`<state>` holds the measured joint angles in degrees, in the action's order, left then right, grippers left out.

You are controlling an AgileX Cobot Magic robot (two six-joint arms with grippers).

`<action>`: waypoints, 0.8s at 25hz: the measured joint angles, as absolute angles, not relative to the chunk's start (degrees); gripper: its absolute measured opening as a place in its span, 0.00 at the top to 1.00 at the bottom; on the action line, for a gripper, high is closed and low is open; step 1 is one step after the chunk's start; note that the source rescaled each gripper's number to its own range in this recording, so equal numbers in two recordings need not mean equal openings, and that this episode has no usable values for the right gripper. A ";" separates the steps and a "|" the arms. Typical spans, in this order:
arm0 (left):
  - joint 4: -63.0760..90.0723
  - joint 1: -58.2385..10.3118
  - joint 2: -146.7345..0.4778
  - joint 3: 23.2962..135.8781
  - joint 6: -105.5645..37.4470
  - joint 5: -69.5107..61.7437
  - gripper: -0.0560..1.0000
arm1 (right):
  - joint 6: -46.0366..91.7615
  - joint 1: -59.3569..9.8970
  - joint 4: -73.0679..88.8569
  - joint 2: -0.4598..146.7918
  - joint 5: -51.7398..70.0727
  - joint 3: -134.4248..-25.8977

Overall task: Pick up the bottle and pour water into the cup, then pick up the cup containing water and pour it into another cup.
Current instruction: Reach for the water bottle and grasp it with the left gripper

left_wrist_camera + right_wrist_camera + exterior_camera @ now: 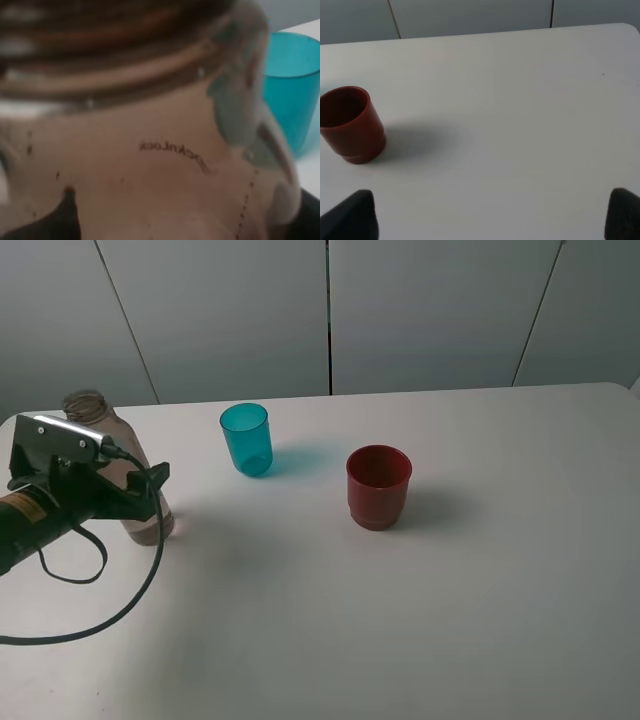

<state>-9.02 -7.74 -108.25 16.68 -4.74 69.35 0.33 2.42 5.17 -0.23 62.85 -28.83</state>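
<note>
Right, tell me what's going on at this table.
The left gripper has its jaws wide open around the uncapped smoky bottle, which stands on the white table near its left edge and is not yet lifted. The teal tumbler and the dark red cup stand upright and apart, untouched. The right gripper hangs open above the table near the red cup, holding nothing.

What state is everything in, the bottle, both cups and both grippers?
Bottle: upright on the table, uncapped.
Teal cup: upright, no water visible.
Red cup: upright, looks empty.
Left gripper: open, jaws either side of the bottle.
Right gripper: open, holding nothing.
</note>
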 joint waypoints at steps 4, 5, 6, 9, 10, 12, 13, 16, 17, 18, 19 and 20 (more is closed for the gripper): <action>-9.21 -7.74 -109.84 17.76 -5.40 69.35 0.00 | 0.33 2.42 5.17 -0.23 62.85 -28.83; -9.36 -7.74 -110.23 18.03 -5.58 69.35 0.00 | 0.33 2.42 5.17 -0.23 62.85 -28.83; -9.63 -7.74 -110.36 18.16 -5.85 69.35 0.00 | 0.33 2.42 5.17 -0.23 62.85 -28.83; -9.74 -7.74 -110.46 18.24 -6.11 69.35 0.00 | 0.33 2.42 5.17 -0.23 62.85 -28.83; -9.77 -7.74 -110.46 18.24 -6.11 69.35 0.00 | 0.33 2.42 5.17 -0.23 62.85 -28.83; -9.87 -7.74 -110.46 18.24 -6.11 69.35 0.20 | 0.33 2.42 5.17 -0.23 62.85 -28.83; -9.87 -7.74 -110.46 18.24 -6.11 69.35 0.55 | 0.33 2.42 5.17 -0.23 62.85 -28.83; -10.01 -7.86 -110.46 18.24 -6.11 69.38 0.91 | 0.33 2.42 5.17 -0.23 62.85 -28.83; -10.01 -7.86 -110.48 18.24 -5.97 69.38 0.91 | 0.33 2.42 5.17 -0.23 62.85 -28.83; -10.11 -7.86 -110.48 18.24 -5.86 69.38 0.91 | 0.33 2.42 5.17 -0.23 62.85 -28.83; -10.11 -7.86 -110.48 18.24 -5.86 69.38 0.91 | 0.00 2.42 5.17 -0.23 62.85 -28.83; -10.11 -7.86 -110.57 18.24 -5.76 69.38 0.91 | 0.00 2.42 5.17 -0.23 62.85 -28.83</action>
<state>-10.11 -7.86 -110.57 18.24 -5.76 69.38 0.00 2.42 5.17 -0.23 62.85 -28.83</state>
